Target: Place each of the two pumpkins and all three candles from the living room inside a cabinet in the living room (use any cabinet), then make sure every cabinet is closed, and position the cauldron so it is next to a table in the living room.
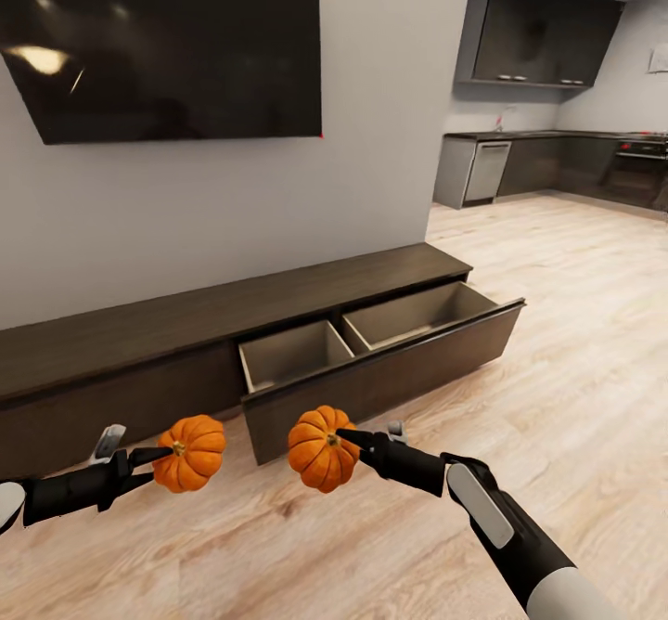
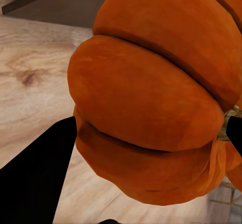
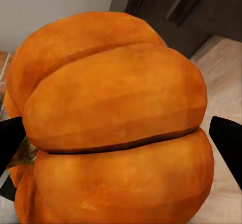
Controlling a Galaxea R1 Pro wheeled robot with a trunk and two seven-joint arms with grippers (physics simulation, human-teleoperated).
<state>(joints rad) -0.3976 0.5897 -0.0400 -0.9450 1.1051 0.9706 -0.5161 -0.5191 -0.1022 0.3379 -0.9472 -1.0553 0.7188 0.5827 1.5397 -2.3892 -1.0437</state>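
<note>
Each hand carries an orange ribbed pumpkin above the wooden floor, in front of the long dark-brown cabinet [image 1: 186,323]. My left gripper [image 1: 165,456] is shut on the left pumpkin [image 1: 192,453], which bulges close up in the left wrist view [image 2: 151,98] between the dark fingers [image 2: 35,178]. My right gripper [image 1: 348,439] is shut on the right pumpkin [image 1: 318,450], seen large in the right wrist view [image 3: 116,128]. The cabinet's right drawer [image 1: 371,342] is pulled open, showing two beige compartments with nothing in them. Candles and cauldron are out of view.
A large dark TV [image 1: 167,40] hangs on the grey wall above the cabinet. Light wooden floor [image 1: 557,342] stretches right toward a kitchen with dark cupboards [image 1: 543,31] and a dishwasher [image 1: 484,172]. The open drawer front juts out into the floor space.
</note>
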